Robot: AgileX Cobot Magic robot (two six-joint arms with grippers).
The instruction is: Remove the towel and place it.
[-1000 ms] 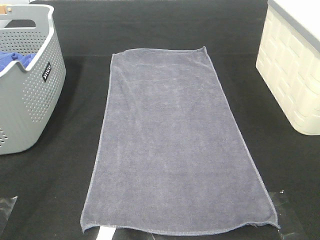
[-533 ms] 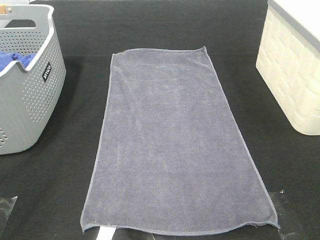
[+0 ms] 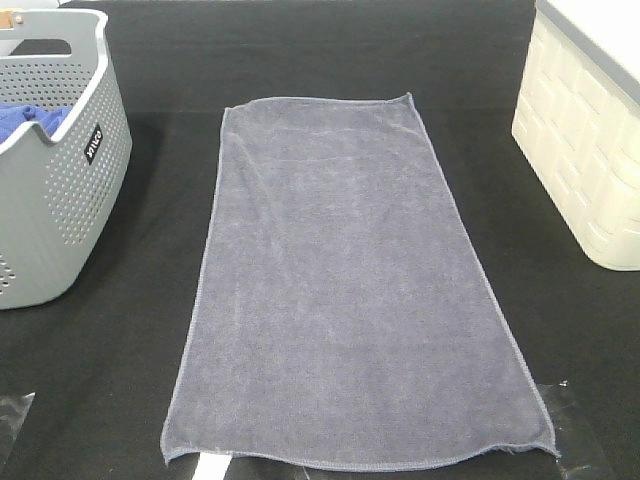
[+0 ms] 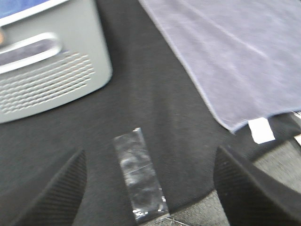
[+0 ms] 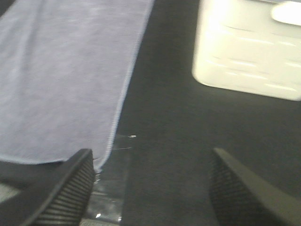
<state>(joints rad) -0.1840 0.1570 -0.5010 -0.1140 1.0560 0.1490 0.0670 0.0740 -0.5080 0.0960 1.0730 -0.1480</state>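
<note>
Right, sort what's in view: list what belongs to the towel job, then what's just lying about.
Belongs to the job:
- towel, spread flat
- left pincer, open
- right pincer, open

Just lying about:
- grey basket
- blue cloth inside it
- cream bin

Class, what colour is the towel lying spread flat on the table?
Greyish-purple, a slate-lavender; the towel shows best in the exterior high view.

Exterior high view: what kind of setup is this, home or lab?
Likely a lab bench staged for laundry handling. A black cloth-covered table has clear tape markers stuck on it. The towel lies flat between a grey perforated basket holding blue cloth and a cream bin.
</note>
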